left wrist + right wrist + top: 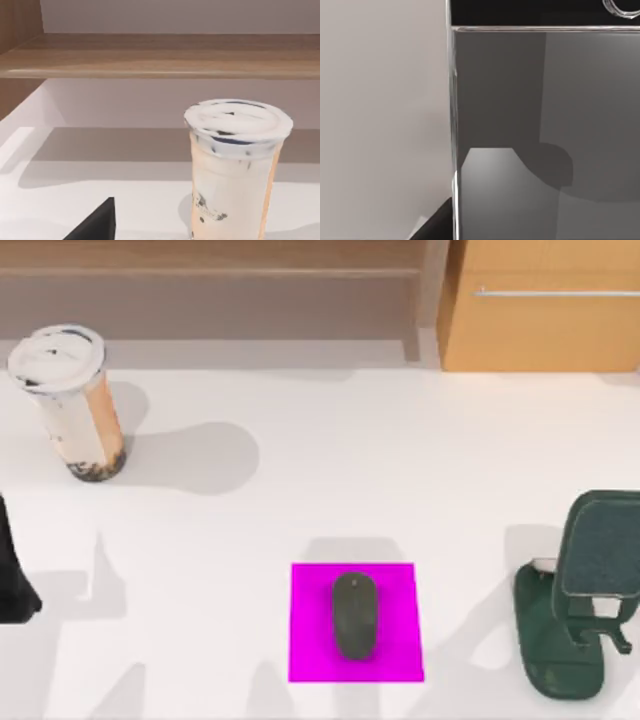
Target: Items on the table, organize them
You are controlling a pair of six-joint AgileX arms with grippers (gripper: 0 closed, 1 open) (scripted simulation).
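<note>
Three task items logged. Drink cup (70, 400), beige-brown with a white lid, stands upright at the far left of the white tabletop (400, 460), near its back edge. Computer mouse (355, 615), small, dark grey, oval, lies centred on a magenta square mat (310, 640) at the front middle of the tabletop, long axis running front to back. Smartphone (598, 545) is close to the right pincer, not on the dark green stand (550, 650) at the right side of the tabletop; the stand is empty. The three items are well apart from each other.

Left arm: a dark part (12, 580) shows at the left edge of the top view, in front of the cup and apart from it. Left wrist view faces the cup (237, 170) upright on the tabletop, with a black finger tip (97, 222) of the left pincer at the lower edge, not touching the cup. Cannot tell whether the left pincer is spread or pressed together.

Right wrist view sits very close to the smartphone (545, 125): grey screen, bright silver edge, pale tabletop beside it. A dark finger tip (437, 225) of the right pincer shows beside the phone's edge. Cannot tell its state or whether it touches the phone.

Behind the tabletop: a wooden shelf (210, 270) and a wooden cabinet (540, 310).
</note>
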